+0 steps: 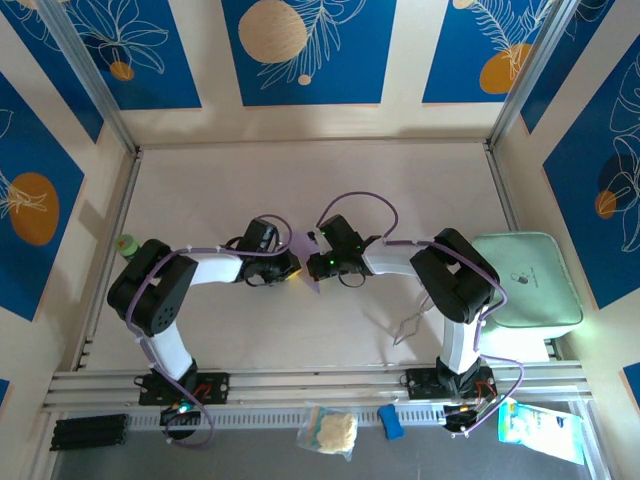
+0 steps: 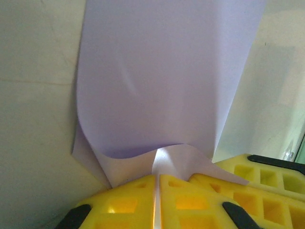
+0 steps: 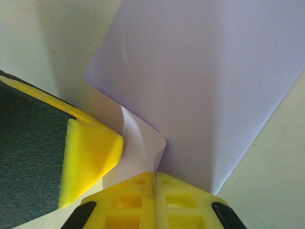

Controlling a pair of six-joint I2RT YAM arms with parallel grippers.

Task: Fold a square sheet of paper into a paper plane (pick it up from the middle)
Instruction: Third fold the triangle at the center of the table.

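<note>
Square sheet of paper (image 2: 167, 86) extends ahead of left hand (image 2: 157, 186) and right hand (image 3: 153, 183), both pinching it

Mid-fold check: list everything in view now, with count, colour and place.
sheet of paper: one, lavender, table centre, pinched from both sides
tray: one, mint-green, right edge
wire tool: one, metal, near right of table
small object: one, green, left edge
clear bag: one, yellowish contents, below the front rail
block: one, blue, beside the bag
packet: one, white-blue, front right
left gripper: one, yellow fingers, shut on the sheet
right gripper: one, yellow fingers, shut on the sheet
</note>
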